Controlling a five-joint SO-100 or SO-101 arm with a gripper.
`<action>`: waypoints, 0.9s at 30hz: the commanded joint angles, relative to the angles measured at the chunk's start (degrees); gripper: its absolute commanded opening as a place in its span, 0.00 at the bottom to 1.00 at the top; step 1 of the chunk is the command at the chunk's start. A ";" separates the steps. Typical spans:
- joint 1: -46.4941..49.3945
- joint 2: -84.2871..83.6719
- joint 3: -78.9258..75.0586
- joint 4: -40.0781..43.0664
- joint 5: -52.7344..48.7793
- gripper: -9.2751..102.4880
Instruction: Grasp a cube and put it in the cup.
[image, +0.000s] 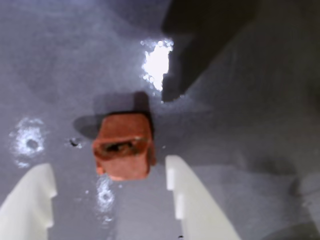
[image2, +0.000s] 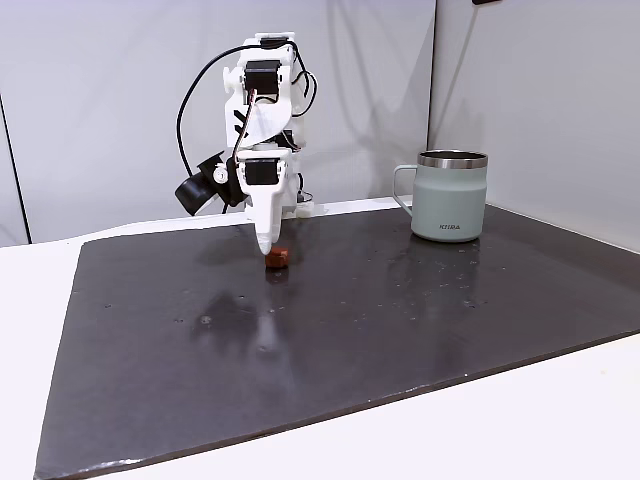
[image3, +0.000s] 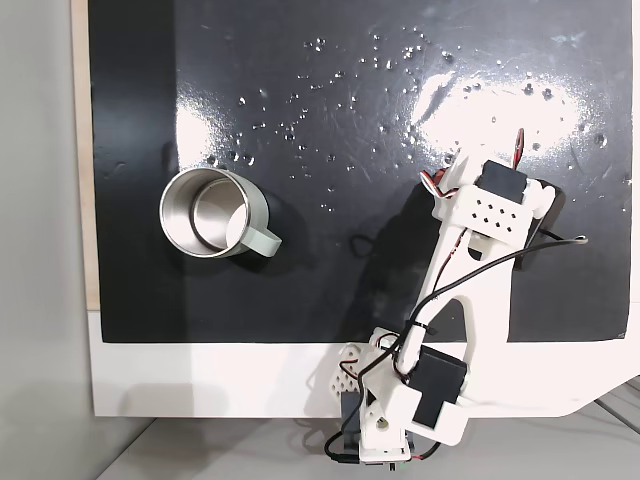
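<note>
Gripper (image: 110, 192) hangs with fingers spread at eleven o'clock of the cube (image: 123, 146) on the mat (image2: 330, 320), cup (image2: 450, 196) well off at three, and the blurry block looks light, rigid, best pinched across its flat sides.

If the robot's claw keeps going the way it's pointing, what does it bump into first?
Probably the cube: the open gripper points down, a finger on each side. The dark mat comes next.

White arm (image2: 262, 110) bent over, pointing straight down. Gripper (image: 110, 200) spread wide apart, two white fingers (image: 192, 200) low near the mat, holding nothing. Black wires looping along the arm.
</note>
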 joint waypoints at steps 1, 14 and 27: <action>-0.53 -0.44 0.09 -1.41 -1.14 0.31; -2.20 -4.04 -0.09 -3.96 -2.72 0.31; -1.14 -5.01 0.35 -4.13 -2.81 0.12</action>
